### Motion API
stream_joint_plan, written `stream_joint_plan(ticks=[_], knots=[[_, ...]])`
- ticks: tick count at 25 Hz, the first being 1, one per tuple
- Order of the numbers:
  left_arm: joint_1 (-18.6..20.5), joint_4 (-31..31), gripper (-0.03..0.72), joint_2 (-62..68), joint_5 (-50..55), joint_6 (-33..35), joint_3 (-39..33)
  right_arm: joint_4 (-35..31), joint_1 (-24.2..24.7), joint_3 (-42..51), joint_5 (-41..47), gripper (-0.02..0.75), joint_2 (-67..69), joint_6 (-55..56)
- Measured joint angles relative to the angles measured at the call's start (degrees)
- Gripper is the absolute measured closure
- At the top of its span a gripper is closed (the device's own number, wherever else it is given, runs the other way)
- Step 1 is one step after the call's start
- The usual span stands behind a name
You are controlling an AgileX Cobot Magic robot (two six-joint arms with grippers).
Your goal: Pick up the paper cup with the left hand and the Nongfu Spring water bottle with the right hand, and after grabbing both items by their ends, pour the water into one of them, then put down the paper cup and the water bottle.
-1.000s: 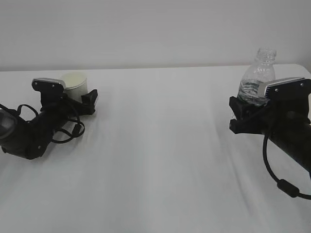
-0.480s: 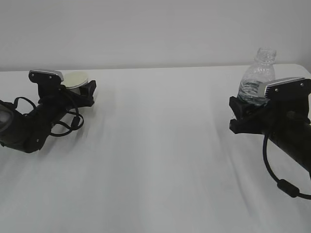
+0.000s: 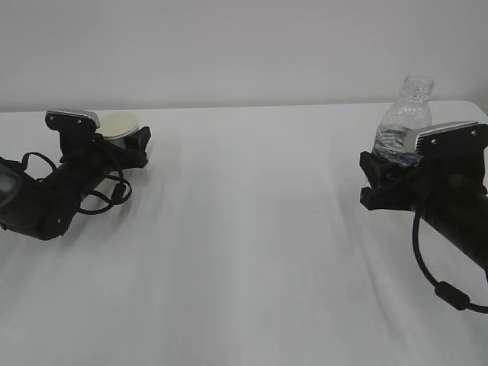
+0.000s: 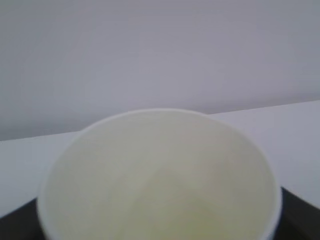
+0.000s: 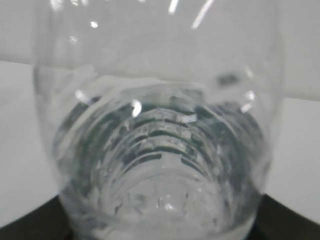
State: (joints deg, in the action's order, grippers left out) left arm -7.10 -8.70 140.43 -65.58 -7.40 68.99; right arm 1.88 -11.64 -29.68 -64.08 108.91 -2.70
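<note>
Two things are being gathered at once, and the pick-up step is only half done. The paper cup (image 3: 120, 126) stands near the far left edge of the worktop (image 3: 252, 229), sitting between the fingers of the left claw (image 3: 122, 141); its pale, seemingly dry inside fills the left wrist view (image 4: 160, 175). That claw stands wide around the cup, and I cannot tell whether the fingers already press the wall. The water bottle (image 3: 404, 122) stands upright at the far right, capless, with water (image 5: 160, 165) in its lower part, and the right claw (image 3: 385, 179) is clamped on it low down.

By my reading, the next move calls for the left claw to finish closing gently, since a thin paper wall buckles easily, then for both arms to lift and meet over the middle so the bottle can tip into the cup.

Against the frame a second ago, the left arm has risen slightly, so less of the cup shows behind the camera block, and the claw has narrowed slightly. The right arm and bottle have not moved.
</note>
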Motion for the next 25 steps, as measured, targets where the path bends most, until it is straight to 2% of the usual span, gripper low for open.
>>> stream_joint_plan(ticks=[6, 15, 25], knots=[[0.0, 0.0, 0.176, 0.0, 0.2, 0.0, 0.0, 0.0, 0.0, 0.0, 0.0, 0.312, 0.0, 0.0], [0.0, -0.6, 0.189, -0.3, 0.2, 0.0, -0.3, 0.0, 0.0, 0.0, 0.0, 0.312, 0.0, 0.0], [0.0, -3.8, 0.195, -8.2, 0.9, 0.0, -9.0, 0.0, 0.0, 0.0, 0.0, 0.313, 0.0, -0.1]])
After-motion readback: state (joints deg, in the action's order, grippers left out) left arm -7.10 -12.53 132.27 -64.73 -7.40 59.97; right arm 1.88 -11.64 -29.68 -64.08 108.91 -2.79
